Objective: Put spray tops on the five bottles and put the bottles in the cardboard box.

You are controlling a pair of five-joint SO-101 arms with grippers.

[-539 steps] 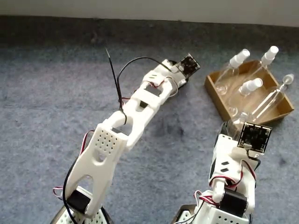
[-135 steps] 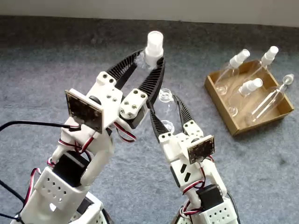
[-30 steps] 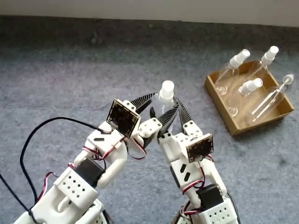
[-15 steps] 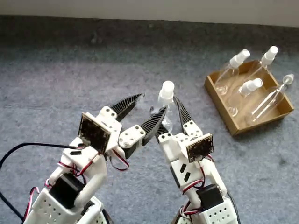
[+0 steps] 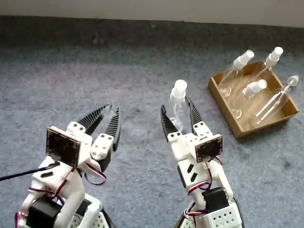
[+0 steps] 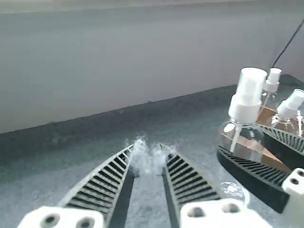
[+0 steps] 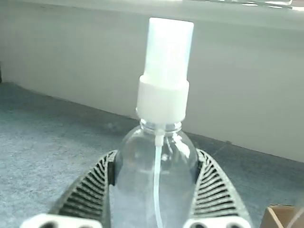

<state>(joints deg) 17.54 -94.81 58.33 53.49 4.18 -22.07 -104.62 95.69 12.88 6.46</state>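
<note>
You're holding the capped spray bottle upright, right gripper clamped around its body, left gripper slightly parted, empty. You should be carrying it level over the cardboard box wall.

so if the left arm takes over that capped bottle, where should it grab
Probably the white spray top, from the left gripper's side: it juts free beyond the grip, while the right gripper clamps both flanks of the clear bottle.

Carpet separates held bottle from cardboard box, which four bottles crowd
</note>
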